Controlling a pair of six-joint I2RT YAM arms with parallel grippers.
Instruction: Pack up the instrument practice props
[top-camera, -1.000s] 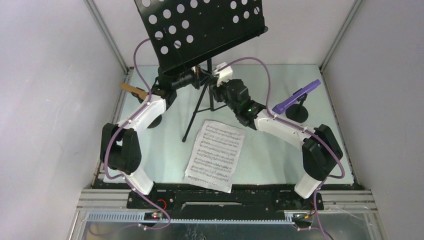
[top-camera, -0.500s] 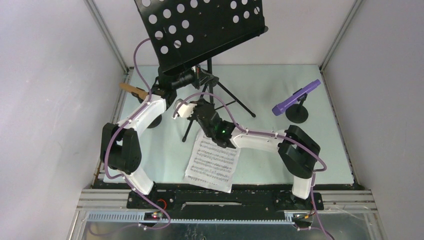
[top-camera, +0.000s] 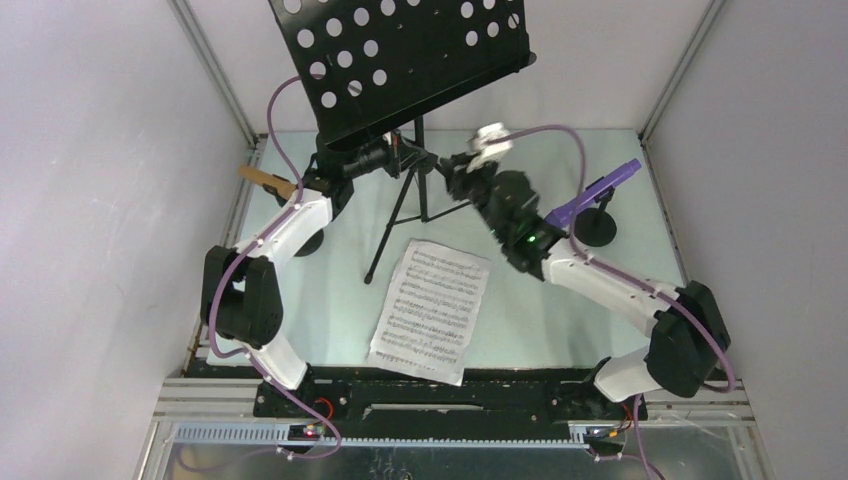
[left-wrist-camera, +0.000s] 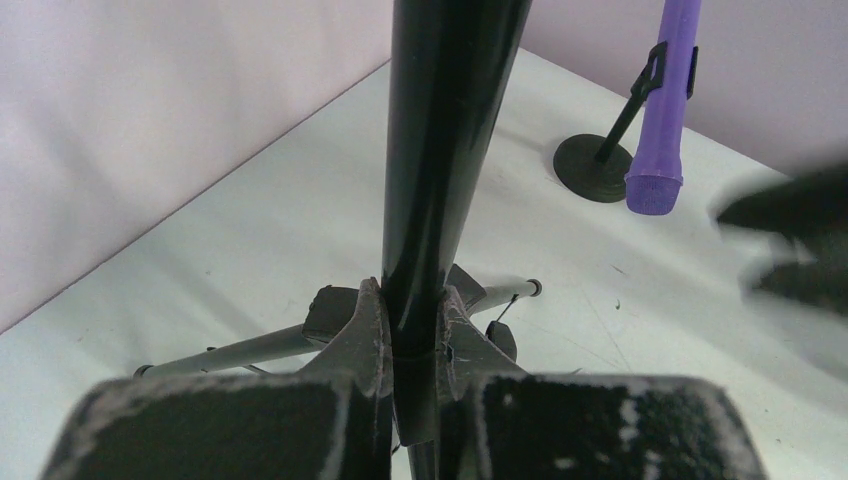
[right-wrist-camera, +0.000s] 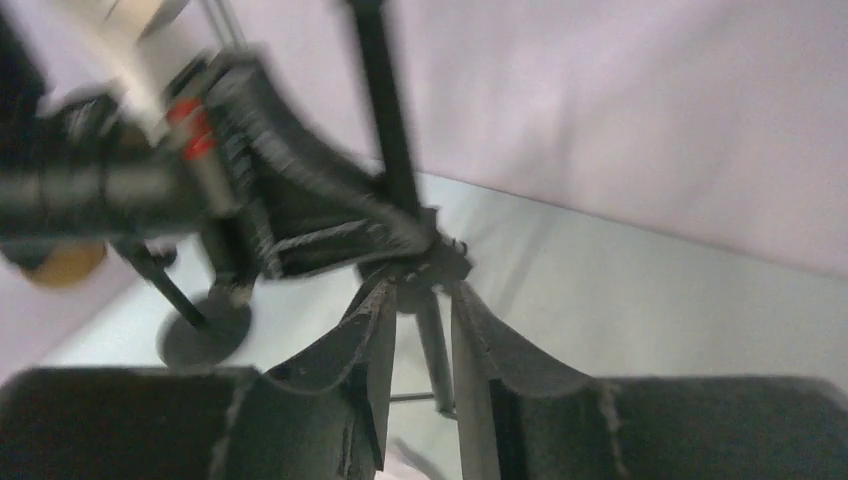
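**Step in hand:** collapsing the stand. The rack (top-camera: 400, 60) stands upright at the upper centre of the top view, on its pole (left-wrist-camera: 445, 150) with the legs (top-camera: 392, 225) spread. The left gripper (top-camera: 405, 155) is clamped on the pole just above the hub (right-wrist-camera: 415, 265). The right gripper (top-camera: 447, 180) sits just right of the pole at hub height. Its jaws are narrowly parted, with the hub just ahead of the tips. Nothing appears to be clamped, though the right wrist view is blurred.

**Next move (judgement):** the right gripper should close on a leg or the hub collar and fold the legs in while the left steadies the pole. The rack is top-heavy, so it may tip.

**Other props:**
- The sheet (top-camera: 430, 310) lies flat on the table (top-camera: 330, 290) at lower centre, near a leg tip.
- The purple mic (top-camera: 590, 195) rests in a holder (top-camera: 598, 230) at right centre.
- The tan mic (top-camera: 265, 180) shows at left centre, behind the left arm.

**Containers:** no container shows in any view, so the packing place cannot be told.
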